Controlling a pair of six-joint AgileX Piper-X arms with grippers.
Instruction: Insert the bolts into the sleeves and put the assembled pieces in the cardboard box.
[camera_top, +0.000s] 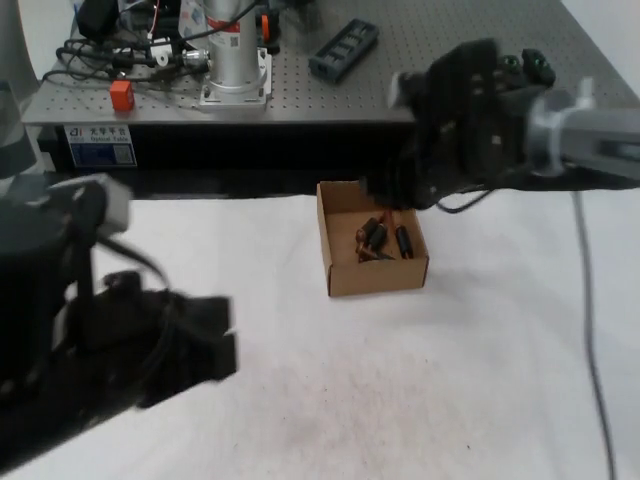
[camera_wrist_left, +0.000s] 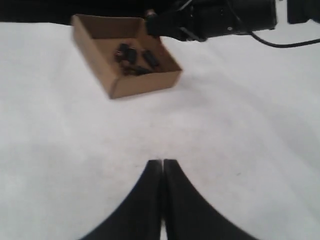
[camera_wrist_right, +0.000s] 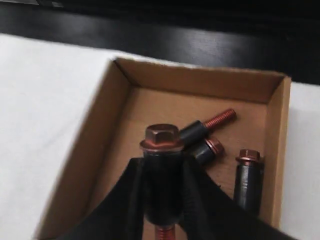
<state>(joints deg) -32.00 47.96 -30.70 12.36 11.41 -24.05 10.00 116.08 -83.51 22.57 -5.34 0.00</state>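
Note:
The cardboard box (camera_top: 345, 280) sits mid-bench on the white cloth, with several assembled pieces (camera_top: 380, 240) inside. My right gripper (camera_wrist_right: 162, 167) hangs over the box, shut on an assembled piece (camera_wrist_right: 161, 192): a black sleeve with a copper bolt head (camera_wrist_right: 161, 137) on top. Under it lie three more pieces (camera_wrist_right: 200, 132) on the box floor (camera_wrist_right: 150, 107). My left gripper (camera_wrist_left: 163, 164) is shut and holds nothing, high over the cloth well short of the box (camera_wrist_left: 140, 85). The high view has the right gripper (camera_top: 390, 195) at the box's far edge.
Behind the cloth stands a perforated metal table (camera_top: 420, 70) with a silver post (camera_top: 232, 50), cables, an orange block (camera_top: 121, 95) and a dark tray (camera_top: 343, 48). A cable (camera_top: 585, 300) trails across the cloth on the right. The left arm (camera_top: 110, 330) fills the near left.

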